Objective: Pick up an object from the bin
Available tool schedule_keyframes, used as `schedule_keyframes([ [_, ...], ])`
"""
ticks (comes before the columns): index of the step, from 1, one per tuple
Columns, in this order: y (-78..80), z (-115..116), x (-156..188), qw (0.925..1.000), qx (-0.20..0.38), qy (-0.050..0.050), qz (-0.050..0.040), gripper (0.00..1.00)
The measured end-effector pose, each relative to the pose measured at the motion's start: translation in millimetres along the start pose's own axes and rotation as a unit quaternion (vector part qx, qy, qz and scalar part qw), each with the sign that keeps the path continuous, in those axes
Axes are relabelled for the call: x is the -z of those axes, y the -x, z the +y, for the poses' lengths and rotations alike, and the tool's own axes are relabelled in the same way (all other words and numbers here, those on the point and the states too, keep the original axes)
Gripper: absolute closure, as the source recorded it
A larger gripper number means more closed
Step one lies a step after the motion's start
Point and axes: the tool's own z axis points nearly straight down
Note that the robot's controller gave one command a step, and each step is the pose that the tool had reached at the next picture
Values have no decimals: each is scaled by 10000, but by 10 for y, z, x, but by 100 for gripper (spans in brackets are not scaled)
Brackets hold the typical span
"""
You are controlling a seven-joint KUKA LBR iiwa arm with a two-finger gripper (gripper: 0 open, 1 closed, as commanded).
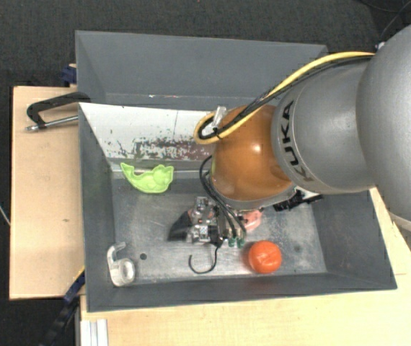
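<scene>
Reaching in from the right, the grey KUKA arm (pixel 335 121) stretches over the grey metal bin (pixel 191 63), its rounded orange wrist cover (pixel 245 161) hanging above the middle of the floor. A yellow cable (pixel 308 69) runs along the arm and curls in at the far side of that cover.

Below the cover, the gripper (pixel 207 225) sits low over the bin's floor, about midway between the left and right walls and toward the near side. Whether the claw is open or closed cannot be told, because wiring and small parts crowd around it; what it grips, if anything, cannot be told either.

A small dark wedge-shaped finger of the gripper shows on its left, over the bare floor. It is part of the claw itself, not a thing lying in the bin.

A small pink thing (pixel 253 220) sits just to the right of the gripper, partly tucked under the edge of the orange cover. An orange round thing (pixel 264 257), much like a little ball, rests to the near right, close to the near wall and apart from the claw.

Toward the far left, a bright green curved piece (pixel 148 178) lies at the foot of a pale speckled panel (pixel 155 125), well apart from the gripper. A pale looped thing (pixel 121 265) lies in the near left corner, also well apart. All of these lie singly on the floor.
</scene>
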Motion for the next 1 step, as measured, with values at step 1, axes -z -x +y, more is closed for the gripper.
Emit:
schedule_keyframes([
  [1, 70, -25, 964, 10000, -12, 8, -38, 100],
])
